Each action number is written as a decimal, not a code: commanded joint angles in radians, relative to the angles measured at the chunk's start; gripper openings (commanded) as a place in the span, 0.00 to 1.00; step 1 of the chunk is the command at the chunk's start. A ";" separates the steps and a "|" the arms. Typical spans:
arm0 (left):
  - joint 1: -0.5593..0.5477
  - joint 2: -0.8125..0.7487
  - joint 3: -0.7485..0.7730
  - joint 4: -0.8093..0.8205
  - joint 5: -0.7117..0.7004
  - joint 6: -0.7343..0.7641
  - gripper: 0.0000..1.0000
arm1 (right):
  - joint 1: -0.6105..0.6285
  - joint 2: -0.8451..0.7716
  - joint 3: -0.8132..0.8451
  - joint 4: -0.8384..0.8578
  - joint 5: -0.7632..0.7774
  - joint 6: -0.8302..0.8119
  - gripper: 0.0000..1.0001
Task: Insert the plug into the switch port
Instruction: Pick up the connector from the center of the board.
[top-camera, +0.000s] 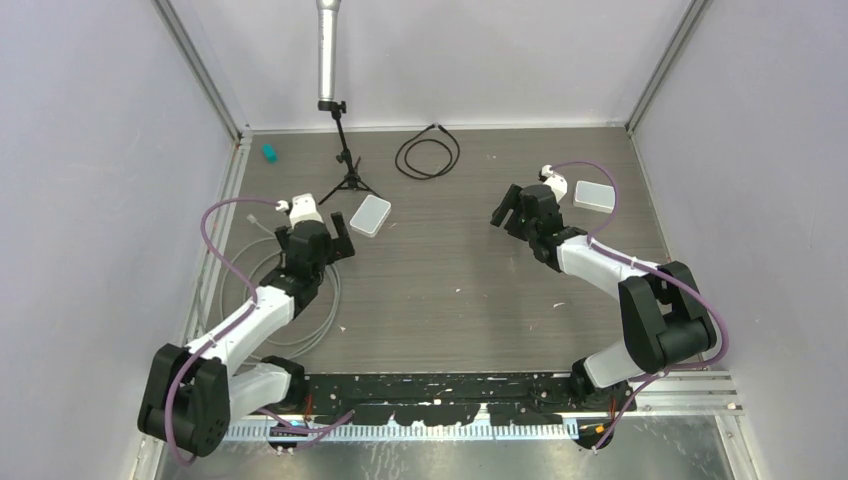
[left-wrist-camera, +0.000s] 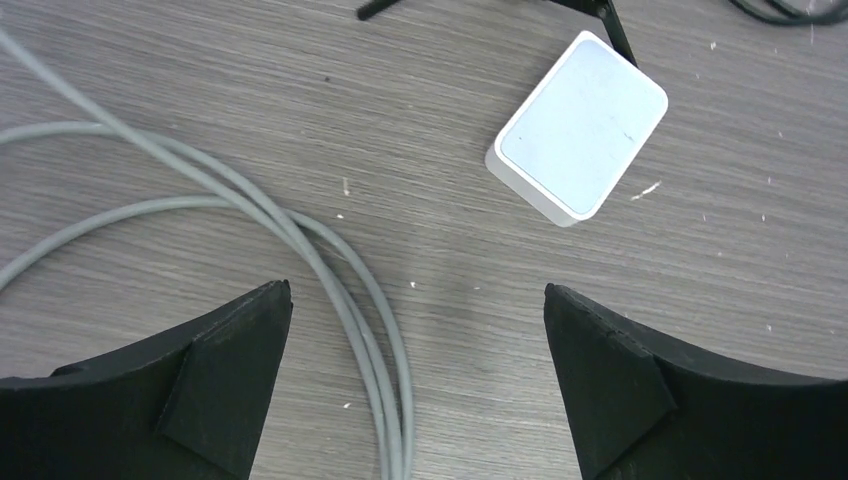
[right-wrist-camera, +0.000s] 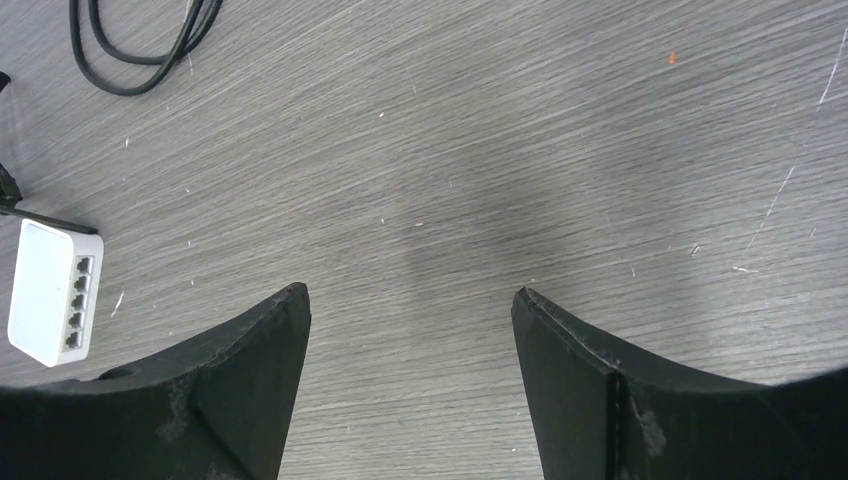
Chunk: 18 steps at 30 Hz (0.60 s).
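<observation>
Overhead, left claw (top-camera: 316, 242): jaws wide, nothing between them, hanging over the table (top-camera: 450, 290) just beside the switch (top-camera: 370, 215).
Overhead, right claw (top-camera: 517, 210): jaws wide and holding nothing, well apart from the switch, near a second white box (top-camera: 594, 194).
Overhead, grey cable (top-camera: 325, 300): coiled at the left arm; its free end lies left of that claw, the plug small but visible.
Overhead, other things: black cable (top-camera: 428, 153) looped at the far side, a tripod (top-camera: 347, 170) just behind the switch, a small teal object (top-camera: 268, 152) at the far left.
Left wrist, only here: the switch's plain top face, up and right of the spread fingers; grey cable strands run between the fingers, touching neither.
Right wrist, only here: the switch's port side, at the far left, with five ports (right-wrist-camera: 83, 300) in a row, each dark and unfilled.
Right wrist, between the fingers: bare table.
</observation>
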 joint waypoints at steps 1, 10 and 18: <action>-0.003 -0.065 0.028 -0.023 -0.138 -0.028 1.00 | 0.001 -0.006 0.039 0.011 0.020 0.015 0.78; -0.002 -0.109 0.063 -0.201 -0.364 -0.117 1.00 | 0.001 -0.004 0.040 0.008 0.038 0.019 0.78; 0.054 -0.226 0.100 -0.410 -0.461 -0.188 0.89 | 0.000 0.010 0.050 0.003 0.046 0.018 0.78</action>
